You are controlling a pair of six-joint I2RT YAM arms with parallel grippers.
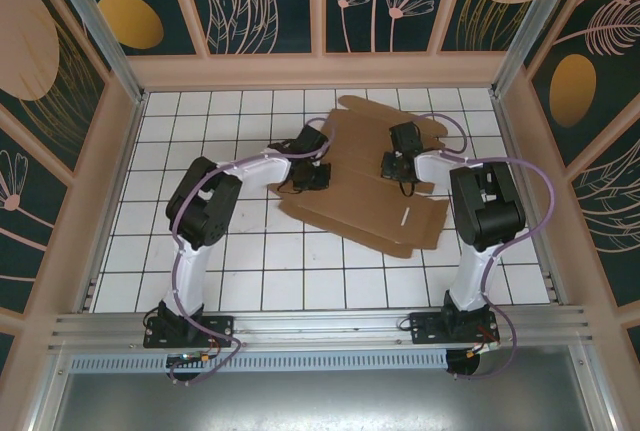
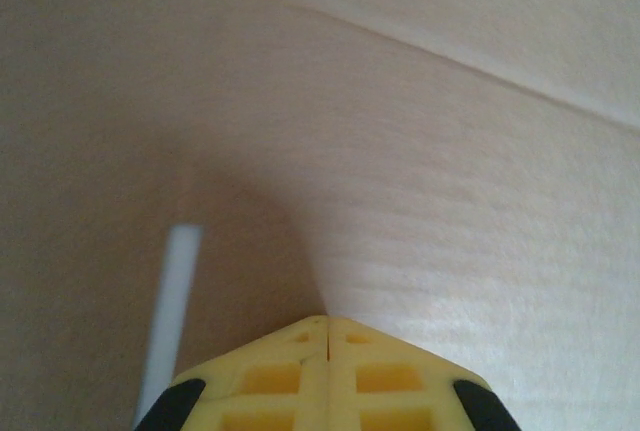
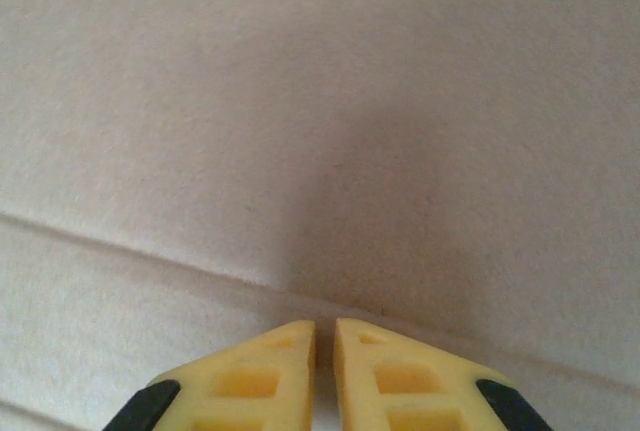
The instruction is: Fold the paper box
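Observation:
The paper box [image 1: 362, 209] is a flat brown die-cut cardboard sheet lying on the white tiled table [image 1: 190, 131], at centre and right. My left gripper [image 1: 308, 181] points down onto the sheet's left part. In the left wrist view its yellow fingers [image 2: 327, 319] are pressed together with nothing between them, tips against the cardboard [image 2: 430, 171], beside a narrow white slot [image 2: 176, 301]. My right gripper [image 1: 400, 173] stands over the sheet's upper right part. Its fingertips [image 3: 324, 323] show a narrow empty gap, just above a crease in the cardboard [image 3: 300, 101].
Peach-framed panels with a leaf pattern [image 1: 265, 1] wall the table at the back and both sides. An aluminium rail [image 1: 320, 326] carrying both arm bases runs along the near edge. Bare tiles lie left of the sheet and in front of it.

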